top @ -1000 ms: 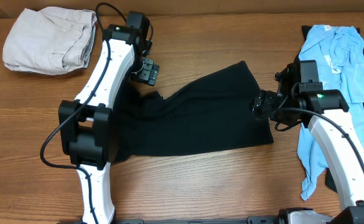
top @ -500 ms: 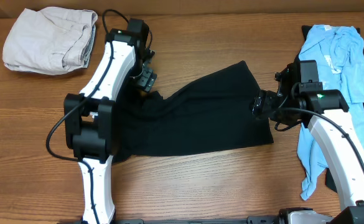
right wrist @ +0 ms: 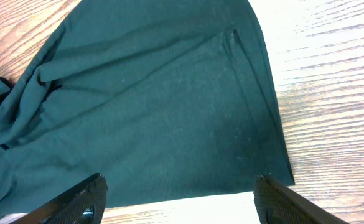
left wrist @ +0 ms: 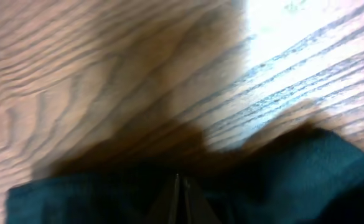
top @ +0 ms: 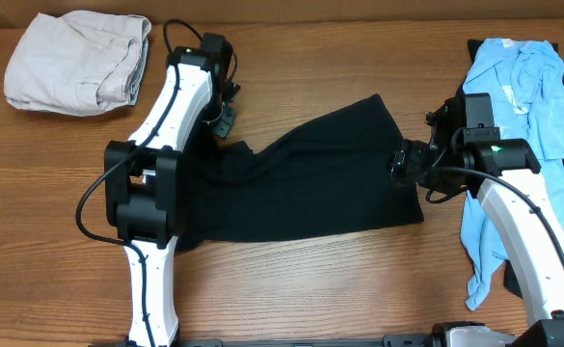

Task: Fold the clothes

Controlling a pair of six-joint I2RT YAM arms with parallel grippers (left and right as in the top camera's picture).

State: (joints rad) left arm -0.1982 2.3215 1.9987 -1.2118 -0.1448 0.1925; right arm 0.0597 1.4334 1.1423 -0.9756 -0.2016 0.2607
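Observation:
A black garment [top: 310,178] lies spread on the wooden table [top: 291,289], bunched at its left end. My left gripper [top: 224,120] is at the garment's upper left edge. In the left wrist view its fingertips [left wrist: 180,182] are pressed together, with dark cloth [left wrist: 306,168] all around them, so it looks shut on that edge. My right gripper [top: 400,164] hovers at the garment's right end. In the right wrist view it [right wrist: 182,196] is open, fingers wide apart above the cloth's [right wrist: 157,99] hem and corner, with nothing between them.
A folded beige garment [top: 77,62] sits at the back left corner. A light blue shirt [top: 527,87] lies crumpled along the right side, partly under the right arm, with dark cloth [top: 513,280] beneath it.
The left gripper has dropped toward the garment's upper left edge and gone from open to shut. The right arm has not moved.

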